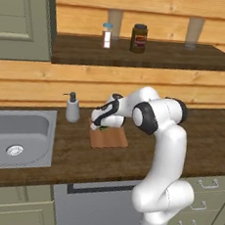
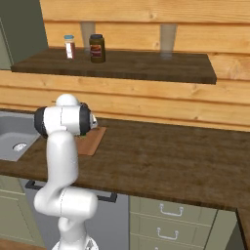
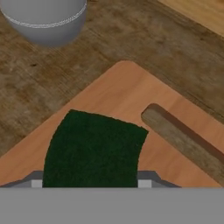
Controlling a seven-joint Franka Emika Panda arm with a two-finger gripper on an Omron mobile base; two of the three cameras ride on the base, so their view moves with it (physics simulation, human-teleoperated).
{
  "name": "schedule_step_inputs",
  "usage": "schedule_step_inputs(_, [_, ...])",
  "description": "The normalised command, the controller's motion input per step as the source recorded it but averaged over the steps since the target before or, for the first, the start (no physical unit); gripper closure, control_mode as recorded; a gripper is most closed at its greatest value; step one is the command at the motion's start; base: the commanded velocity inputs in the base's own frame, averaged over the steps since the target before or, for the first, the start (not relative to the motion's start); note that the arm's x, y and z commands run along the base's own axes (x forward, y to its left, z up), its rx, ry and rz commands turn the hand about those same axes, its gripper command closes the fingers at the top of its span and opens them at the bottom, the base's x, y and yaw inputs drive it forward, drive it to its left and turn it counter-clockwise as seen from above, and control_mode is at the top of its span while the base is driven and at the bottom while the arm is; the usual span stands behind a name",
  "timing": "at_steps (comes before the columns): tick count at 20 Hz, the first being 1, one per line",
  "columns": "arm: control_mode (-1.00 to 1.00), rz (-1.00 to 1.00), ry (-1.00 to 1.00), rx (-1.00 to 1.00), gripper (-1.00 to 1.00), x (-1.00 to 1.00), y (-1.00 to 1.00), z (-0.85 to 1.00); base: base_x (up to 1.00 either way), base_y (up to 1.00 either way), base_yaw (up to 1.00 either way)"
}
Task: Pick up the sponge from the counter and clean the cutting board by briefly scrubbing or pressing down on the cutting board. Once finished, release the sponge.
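My gripper is shut on the sponge, whose dark green top sits between the two finger tips. Directly beneath lies the reddish-brown cutting board, and its slot handle is just to the sponge's right. In the left base view the gripper hangs low over the far left corner of the cutting board, with a sliver of green sponge under it. I cannot tell whether the sponge touches the board. In the right base view my arm hides most of the cutting board.
A grey soap dispenser stands on the counter just left of the board, close to the hand. The steel sink is further left. A shaker and a dark jar stand on the upper shelf.
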Motion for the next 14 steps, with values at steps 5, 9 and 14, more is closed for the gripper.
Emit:
schedule_step_inputs(5, [-1.00,-0.01,0.00,0.00,1.00,-0.24,-0.89,-0.43,0.00,0.00,0.00])
schedule_step_inputs(9, [-1.00,-0.08,0.00,0.00,1.00,-0.78,-1.00,-0.38,0.00,0.00,0.00])
schedule_step_inputs(14, [-1.00,-0.03,0.00,0.00,1.00,-0.28,-0.41,-0.20,0.00,0.00,0.00])
